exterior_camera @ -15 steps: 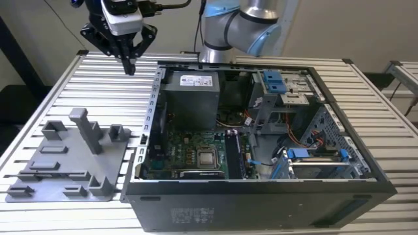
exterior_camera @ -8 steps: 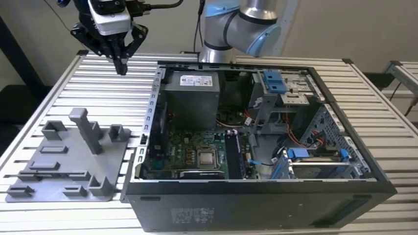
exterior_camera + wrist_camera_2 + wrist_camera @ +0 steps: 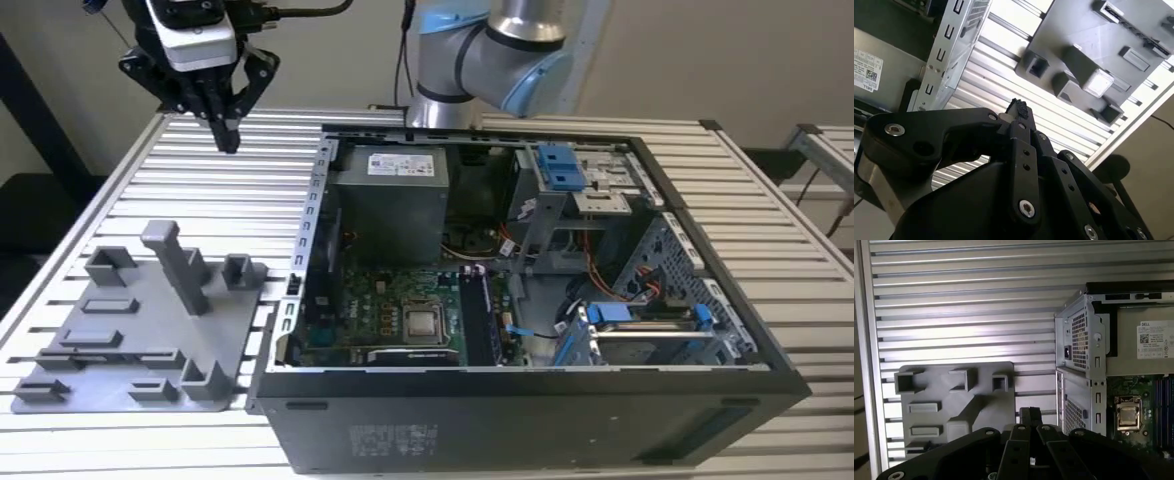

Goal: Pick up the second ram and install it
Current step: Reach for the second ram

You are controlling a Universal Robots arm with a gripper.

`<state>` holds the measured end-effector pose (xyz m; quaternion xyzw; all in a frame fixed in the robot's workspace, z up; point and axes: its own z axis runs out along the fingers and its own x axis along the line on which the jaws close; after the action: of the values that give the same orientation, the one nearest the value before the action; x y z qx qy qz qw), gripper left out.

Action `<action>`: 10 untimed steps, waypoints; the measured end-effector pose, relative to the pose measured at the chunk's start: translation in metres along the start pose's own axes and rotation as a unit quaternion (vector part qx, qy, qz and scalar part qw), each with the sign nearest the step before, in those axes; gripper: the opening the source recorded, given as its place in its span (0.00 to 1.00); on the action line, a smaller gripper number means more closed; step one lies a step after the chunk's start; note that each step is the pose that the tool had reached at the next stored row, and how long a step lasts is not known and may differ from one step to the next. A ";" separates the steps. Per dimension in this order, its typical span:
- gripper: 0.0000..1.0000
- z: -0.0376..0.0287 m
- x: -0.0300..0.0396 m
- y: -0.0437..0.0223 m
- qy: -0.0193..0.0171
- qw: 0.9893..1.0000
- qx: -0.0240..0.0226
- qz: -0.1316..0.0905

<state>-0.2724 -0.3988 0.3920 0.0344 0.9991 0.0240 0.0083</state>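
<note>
Exterior view: the end effector [image 3: 230, 142] is held high over the far part of the desk [image 3: 267, 165], at the exterior view's left of the open computer case [image 3: 787, 385]. Its fingers are drawn together to a narrow point, and nothing is seen between them. The grey fixture plate [image 3: 134, 350] lies nearer, well apart from the fingertips. On the motherboard [image 3: 360, 320], a long dark strip [image 3: 477, 318] stands in the slot area just beside the processor socket [image 3: 424, 323]. Whether this strip is the second ram cannot be told, so the ram's position is left undetermined.

Second wrist view: the end effector [image 3: 1019, 107] is seen closed and empty above the desk slats [image 3: 999, 75], between the case wall [image 3: 949, 45] and the fixture plate [image 3: 1064, 25].

First wrist view: the closed end effector [image 3: 1030, 416] is seen against the edge of the fixture plate [image 3: 984, 400]. The case [image 3: 1081, 340] and its processor socket [image 3: 1128, 414] lie to one side.

The step in hand is judged to be free travel clear of the work, with no part carried. Any grasp would call for the fingers to be opened and aligned with the strip's long edges.
</note>
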 end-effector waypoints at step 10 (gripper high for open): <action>0.11 -0.0004 0.0256 -0.0017 0.000 1.000 0.000 0.000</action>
<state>-0.2980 -0.3988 0.3920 0.0342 0.9991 0.0240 0.0079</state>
